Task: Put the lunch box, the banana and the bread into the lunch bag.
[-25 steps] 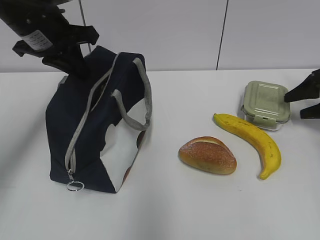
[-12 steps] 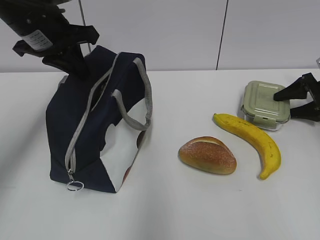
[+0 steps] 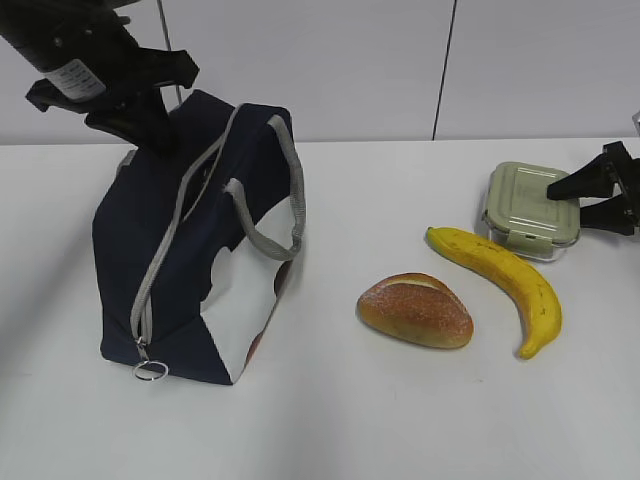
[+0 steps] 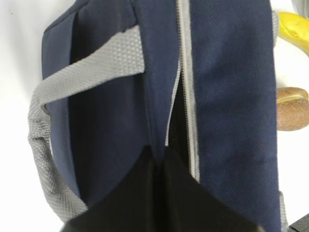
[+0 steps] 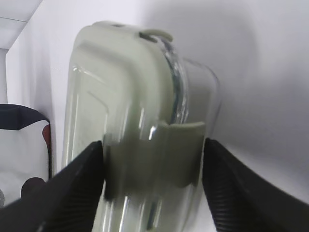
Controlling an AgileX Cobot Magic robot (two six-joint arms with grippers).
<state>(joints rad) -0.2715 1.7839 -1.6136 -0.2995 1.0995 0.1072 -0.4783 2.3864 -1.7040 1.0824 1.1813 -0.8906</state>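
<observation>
The navy lunch bag (image 3: 170,260) lies tilted on the table's left, its zipper parted near the top. My left gripper (image 3: 150,135) is shut, pinching the bag's raised far end; in the left wrist view the shut gripper (image 4: 157,162) sits on the navy lunch bag (image 4: 231,72) beside the zipper gap. The bread (image 3: 415,310) and the banana (image 3: 505,275) lie mid-right. The green-lidded lunch box (image 3: 525,205) rests behind the banana. My right gripper (image 3: 572,200) clamps its right end. Up close, the right gripper (image 5: 152,183) has one finger against the lid and one against the base of the lunch box (image 5: 130,106).
The bag's grey handles (image 3: 290,190) arch over its top and a ring pull (image 3: 150,372) hangs at its near end. Bread (image 4: 292,108) and banana (image 4: 294,26) peek past the bag in the left wrist view. A white wall stands behind the table.
My right gripper has slid left onto the lunch box's end and its fingers have narrowed onto it. The left gripper and the bag have not moved.
</observation>
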